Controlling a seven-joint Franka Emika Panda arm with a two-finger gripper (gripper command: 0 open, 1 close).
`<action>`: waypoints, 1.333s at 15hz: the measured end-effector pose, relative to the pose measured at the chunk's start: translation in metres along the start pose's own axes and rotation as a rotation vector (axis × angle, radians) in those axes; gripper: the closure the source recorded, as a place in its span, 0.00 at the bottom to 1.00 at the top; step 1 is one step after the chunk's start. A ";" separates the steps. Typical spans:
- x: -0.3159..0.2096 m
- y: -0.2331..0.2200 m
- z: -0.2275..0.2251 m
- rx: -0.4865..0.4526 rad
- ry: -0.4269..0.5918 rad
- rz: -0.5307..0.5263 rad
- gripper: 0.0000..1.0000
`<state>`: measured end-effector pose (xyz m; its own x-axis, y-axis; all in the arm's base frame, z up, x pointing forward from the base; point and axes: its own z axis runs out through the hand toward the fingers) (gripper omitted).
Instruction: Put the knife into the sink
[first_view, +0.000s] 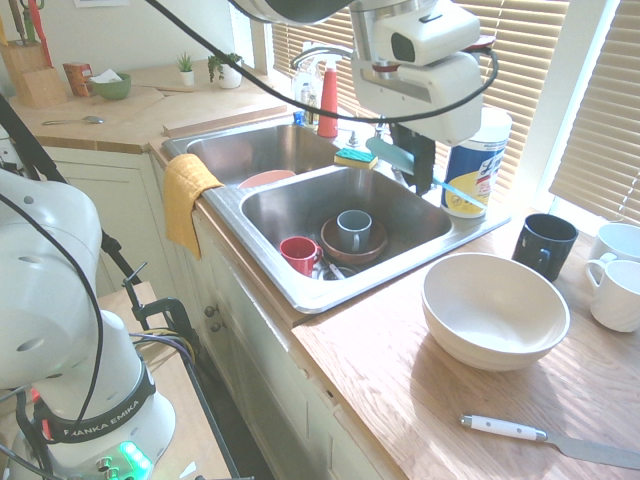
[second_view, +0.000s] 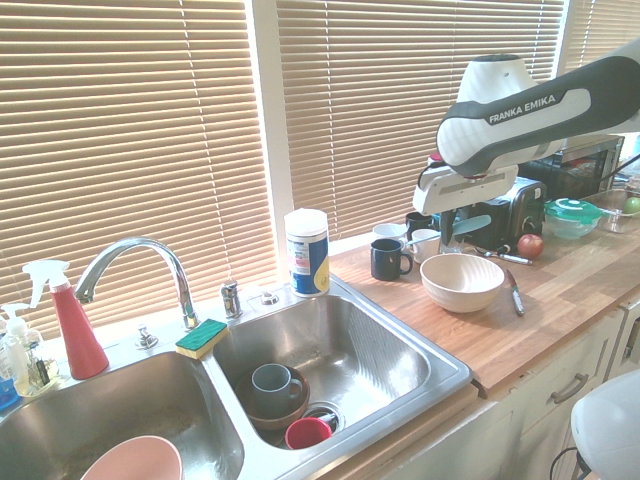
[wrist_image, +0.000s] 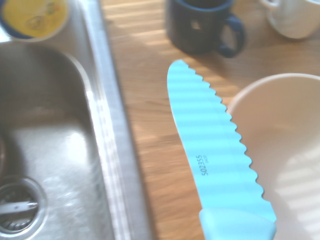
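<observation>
Here's the gripper (first_view: 418, 182), pinched closed on the turquoise knife (wrist_image: 215, 140), holding it up in the air! "502355" reads on the blade, "FRANKA EMIKA" on the arm (second_view: 530, 108)!

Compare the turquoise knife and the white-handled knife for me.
The turquoise knife hangs in the air in the tool; the white-handled knife lies on the counter. The turquoise knife has a blade and handle of like color; the white-handled knife has a grey blade. The turquoise knife's edge is scalloped, while the white-handled knife's blade shows no such scallops.
</observation>
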<state>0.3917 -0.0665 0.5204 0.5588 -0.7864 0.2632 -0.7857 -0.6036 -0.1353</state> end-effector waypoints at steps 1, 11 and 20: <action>-0.016 -0.016 -0.001 0.001 0.001 -0.032 1.00; -0.139 -0.122 0.040 -0.040 -0.017 -0.178 1.00; -0.143 -0.146 0.166 -0.067 -0.104 -0.204 1.00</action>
<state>0.4702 0.1121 0.3434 0.7293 -0.6604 0.1787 -0.6676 -0.7441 -0.0250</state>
